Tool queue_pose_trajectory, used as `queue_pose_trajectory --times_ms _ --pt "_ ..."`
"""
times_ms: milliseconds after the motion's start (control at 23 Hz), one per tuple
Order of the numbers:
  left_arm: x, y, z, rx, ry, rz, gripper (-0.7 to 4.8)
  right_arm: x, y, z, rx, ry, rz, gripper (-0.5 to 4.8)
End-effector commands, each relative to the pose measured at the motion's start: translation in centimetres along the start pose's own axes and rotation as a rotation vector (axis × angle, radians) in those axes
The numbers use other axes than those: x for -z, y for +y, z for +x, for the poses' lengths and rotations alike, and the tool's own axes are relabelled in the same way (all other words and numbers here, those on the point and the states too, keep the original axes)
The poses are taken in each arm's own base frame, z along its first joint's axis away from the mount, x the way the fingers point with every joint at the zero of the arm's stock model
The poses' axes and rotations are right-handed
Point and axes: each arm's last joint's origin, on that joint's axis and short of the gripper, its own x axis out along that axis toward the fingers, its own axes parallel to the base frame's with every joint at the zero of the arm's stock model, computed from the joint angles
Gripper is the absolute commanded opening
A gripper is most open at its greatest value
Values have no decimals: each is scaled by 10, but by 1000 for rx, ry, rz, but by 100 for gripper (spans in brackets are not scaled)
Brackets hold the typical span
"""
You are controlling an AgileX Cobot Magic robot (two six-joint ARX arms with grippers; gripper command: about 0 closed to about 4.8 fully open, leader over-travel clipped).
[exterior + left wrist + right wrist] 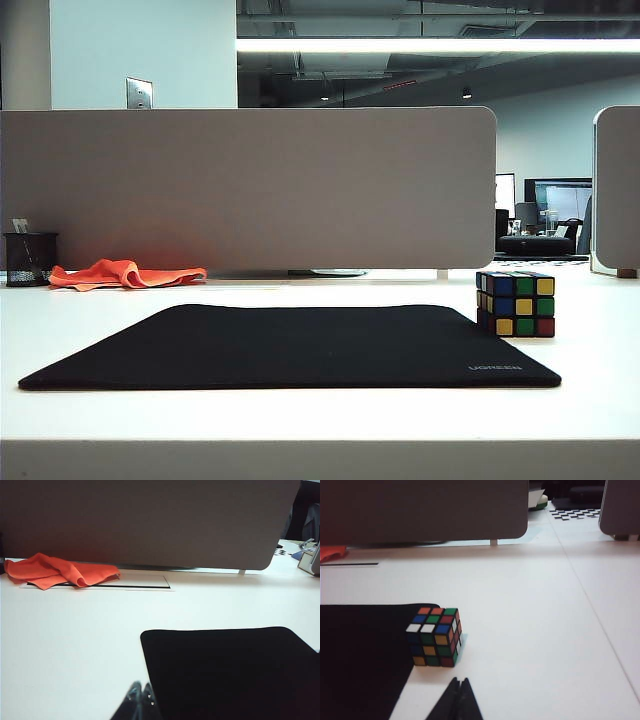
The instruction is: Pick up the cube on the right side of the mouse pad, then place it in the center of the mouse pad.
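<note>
- Cube (516, 303) upright on white desk (320, 415), at right edge of pad (300, 347), near far right corner; in right wrist view cube (434, 637) touching or just overlapping pad edge (360, 655), exact contact not determinable; mixed stickers visible: blue, yellow, green, red, orange, white.
- Pad flat on desk, black, rounded corners; grey "UGREEN" lettering (495, 367) at near right corner; centre of pad bare; in left wrist view near part of pad (225, 675) cut off.
- Right gripper (458, 700) raised over desk, near side of cube, well apart from it, no contact; fingers pressed together, tips meeting, nothing between them.
- Left gripper (140, 702) raised over desk, short of pad; fingers together, nothing held; well apart from cube.
- Neither gripper nor arm visible in exterior view.
- Orange cloth (125, 273) crumpled at far left of desk, against base of grey divider (250, 185); well apart from pad; same cloth (60, 571) lying partly over a rectangular cable slot (130, 584) in desk.
- Black mesh pen cup (30, 259) at far left, just beside cloth.
- Second divider panel (617, 190) at far right edge; office background behind, with monitor (558, 198).
</note>
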Motion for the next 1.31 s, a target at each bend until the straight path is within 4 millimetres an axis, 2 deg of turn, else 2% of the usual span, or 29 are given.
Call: queue_pose_trajectory --times_ms 44,305,479,740,784,827,871,1002,1045,1176,1307 --pt "-14 -3 -2 17 61 -9 -6 -6 1 -3 -3 9 22 -4" --pt "-42 -7 9 141 197 39 -6 -21 2 -7 -6 -23 83 -4" --pt "-60 -10 17 212 200 174 -6 -32 3 -11 -4 -58 78 -4" --pt "-66 -12 25 261 239 176 -1 -50 4 -18 5 -72 109 -4" --pt "-63 -11 29 278 266 168 36 -60 5 -21 2 -91 161 -4" --pt "-62 -11 32 301 283 172 97 -70 6 -24 -4 -109 167 -4" --pt "-61 -11 33 321 290 173 117 -77 7 -27 -19 -116 166 -4" --pt "-61 -12 34 340 282 185 121 -101 9 -30 -48 -98 167 -4" --pt "-62 -12 34 340 276 187 122 -113 10 -26 -41 -52 170 -4" --pt "-62 -12 35 328 276 191 122 -132 10 -16 -19 36 141 -4" --pt "-62 -12 36 330 276 192 122 -154 9 -6 53 57 83 -4"
